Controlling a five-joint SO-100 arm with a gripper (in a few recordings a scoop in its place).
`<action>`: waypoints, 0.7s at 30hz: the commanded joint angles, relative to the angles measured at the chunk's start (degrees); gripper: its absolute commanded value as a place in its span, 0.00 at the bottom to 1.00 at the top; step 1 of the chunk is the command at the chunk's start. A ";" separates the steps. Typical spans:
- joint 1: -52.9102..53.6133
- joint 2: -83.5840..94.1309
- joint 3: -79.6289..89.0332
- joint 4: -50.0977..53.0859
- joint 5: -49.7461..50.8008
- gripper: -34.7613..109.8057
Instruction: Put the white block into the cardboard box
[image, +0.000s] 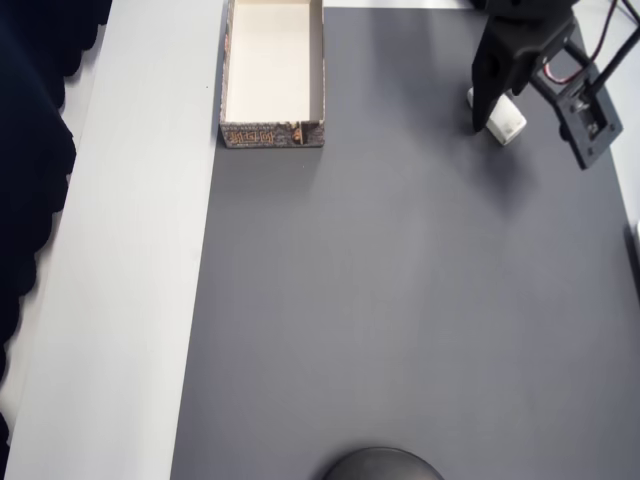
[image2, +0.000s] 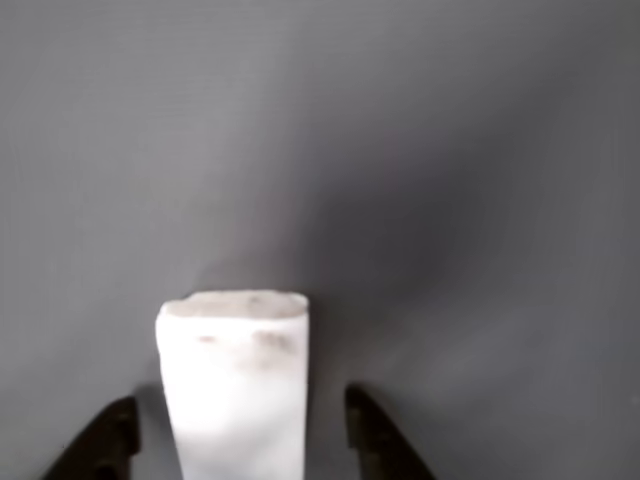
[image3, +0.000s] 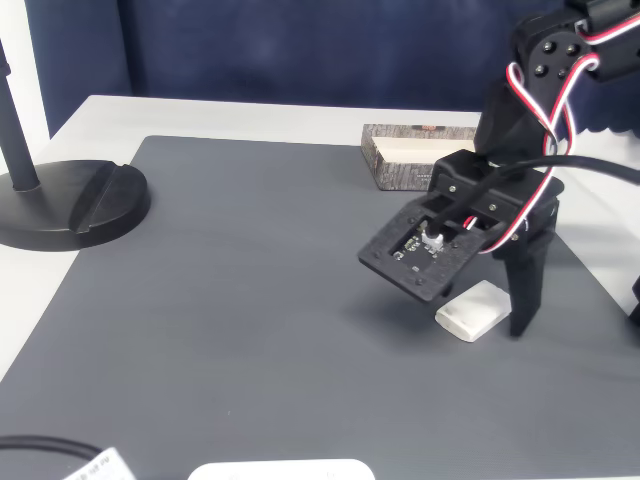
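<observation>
Fingers (image2: 240, 440) straddle white block (image2: 235, 385) (spread).

Arm bent low, gripper (image2: 240, 440) pointing down, jaws parted.

White table (image: 130, 300), grey mat (image: 400, 300), block (image: 508, 124), box (image: 228, 100)

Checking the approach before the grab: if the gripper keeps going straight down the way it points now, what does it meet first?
Probably the white block: in the wrist view it lies between the open fingers of the gripper, flat on the grey mat. The fingertips look likely to reach the mat beside it, though depth is unclear.
</observation>
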 joint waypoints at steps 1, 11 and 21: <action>-0.44 0.44 -0.09 -0.35 -0.62 0.42; -0.53 0.44 0.09 0.44 -0.88 0.37; -0.97 0.53 0.26 2.72 -1.32 0.26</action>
